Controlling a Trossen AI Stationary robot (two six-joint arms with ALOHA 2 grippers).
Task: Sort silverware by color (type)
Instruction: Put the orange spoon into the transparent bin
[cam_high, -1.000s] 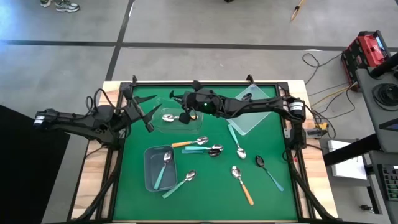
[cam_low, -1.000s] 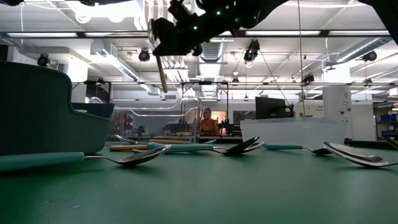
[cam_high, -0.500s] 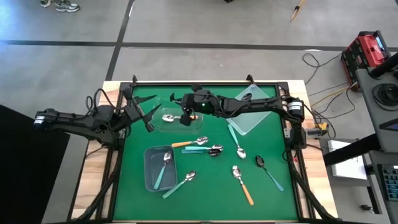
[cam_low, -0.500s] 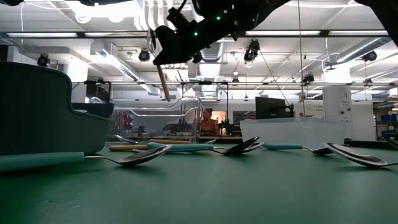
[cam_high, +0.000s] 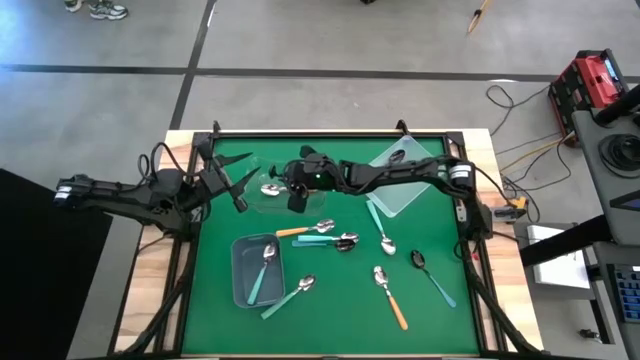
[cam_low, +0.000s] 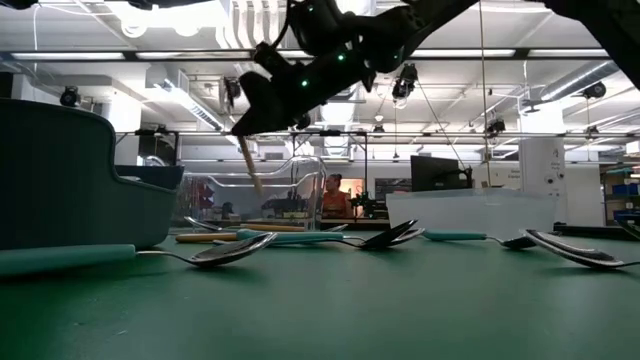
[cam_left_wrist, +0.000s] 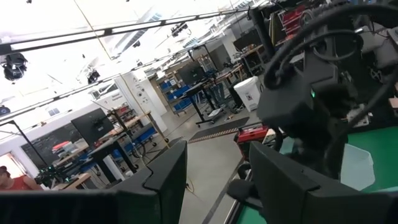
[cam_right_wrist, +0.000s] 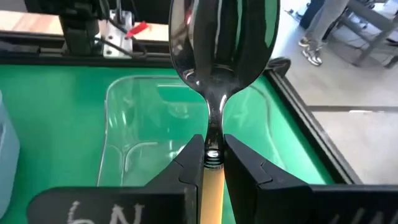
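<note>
Right gripper (cam_right_wrist: 210, 163) now lower over clear bin (cam_high: 262, 200), pinching orange-handled spoon (cam_right_wrist: 214, 93); left gripper (cam_high: 238, 185) agape, empty.

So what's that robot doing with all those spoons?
It's sorting them by handle color. The right pincer is shut on an orange-handled spoon and holds it above the clear bin at the far side of the green table. The left pincer waits open at the table's left edge. A grey bin already holds a teal spoon, and more teal and orange spoons lie loose on the table.
</note>
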